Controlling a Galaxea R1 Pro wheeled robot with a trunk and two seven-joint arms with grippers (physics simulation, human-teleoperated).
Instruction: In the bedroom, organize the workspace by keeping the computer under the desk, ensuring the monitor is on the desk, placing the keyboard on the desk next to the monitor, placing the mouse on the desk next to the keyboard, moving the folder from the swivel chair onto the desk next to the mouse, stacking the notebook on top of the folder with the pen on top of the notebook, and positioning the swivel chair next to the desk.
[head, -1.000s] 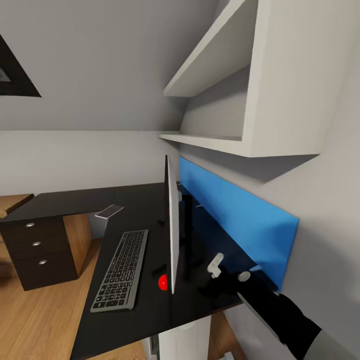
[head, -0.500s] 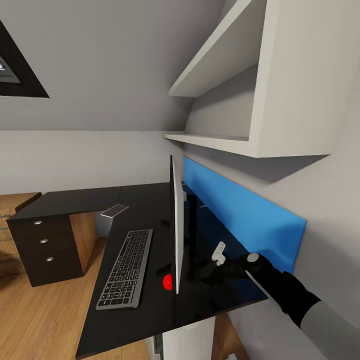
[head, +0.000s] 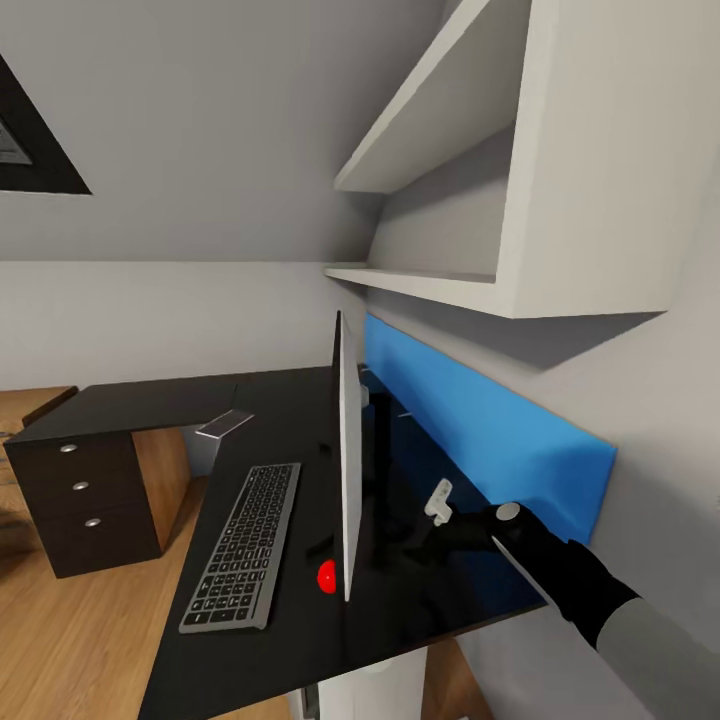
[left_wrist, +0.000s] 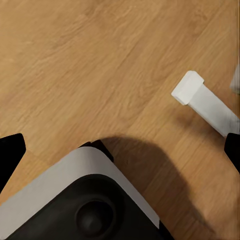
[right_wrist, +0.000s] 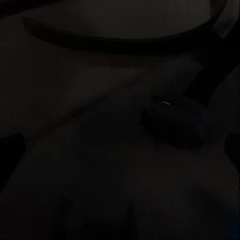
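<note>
reaching behind the monitor (head: 343, 470) on the bench (head: 260, 640), right gripper (head: 425, 545) state impossible to tell; keyboard (head: 243, 545) lying in front of the monitor; left gripper fingertips (left_wrist: 10, 155) apart above wooden floor (left_wrist: 75, 65).

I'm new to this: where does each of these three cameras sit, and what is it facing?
Head view: high on the robot, looking down along the desk at the keyboard and the edge-on monitor; its right arm reaches behind the screen.
Left wrist view: on the left arm, facing the wooden floor, a white leg and the robot's base.
Right wrist view: on the right arm, very dark; a small rounded mouse.
Shared: both the head and right wrist views look behind the monitor.
</note>
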